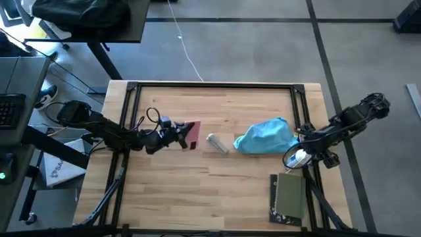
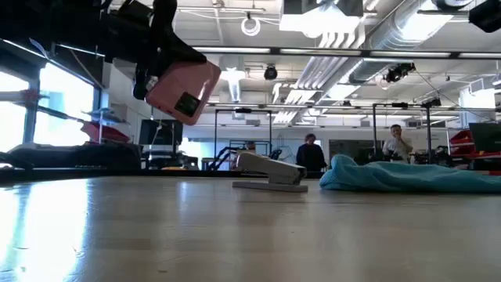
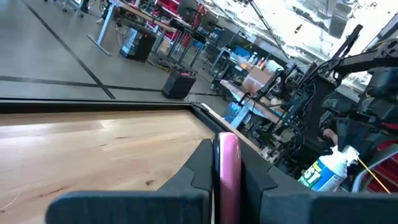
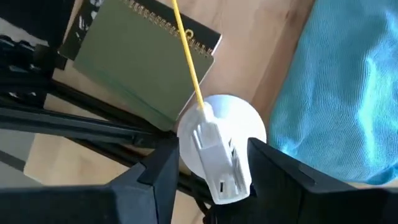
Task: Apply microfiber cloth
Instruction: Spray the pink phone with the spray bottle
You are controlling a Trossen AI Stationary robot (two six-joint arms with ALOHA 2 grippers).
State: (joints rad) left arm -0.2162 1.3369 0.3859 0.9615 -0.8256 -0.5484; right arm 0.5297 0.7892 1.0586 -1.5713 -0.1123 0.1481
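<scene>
The turquoise microfiber cloth (image 1: 266, 137) lies crumpled on the table right of centre, also in the low view (image 2: 407, 176) and the right wrist view (image 4: 339, 93). Just right of it, my right gripper (image 1: 299, 158) is shut on a white spray bottle (image 4: 217, 143) with a yellow tube. My left gripper (image 1: 176, 135) is at mid-table, shut on a flat pink case (image 1: 191, 134), high above the tabletop in the low view (image 2: 184, 90). A small pale grey oblong thing (image 1: 217, 143) rests flat between case and cloth. My left gripper pinches the pink case between its two fingers by one end (image 3: 227, 171), the flat faces against the fingers. The case sticks out beyond the fingertips toward the table's right and hangs tilted, lifted clear of the table (image 2: 184, 90). My right gripper pinches the white bottle's spray head between its two fingers (image 4: 163, 168), one on either side, coming from above and pointing down. The spray head faces up toward the wrist. Whether the bottle's base rests on anything is hidden.
A dark olive-green spiral notebook (image 1: 289, 197) lies at the table's near right corner, just beyond the bottle in the right wrist view (image 4: 137, 62). Black frame rails (image 1: 210, 85) run along the table's edges. Bare wood (image 1: 184, 191) spreads over the near left. People stand in the room behind.
</scene>
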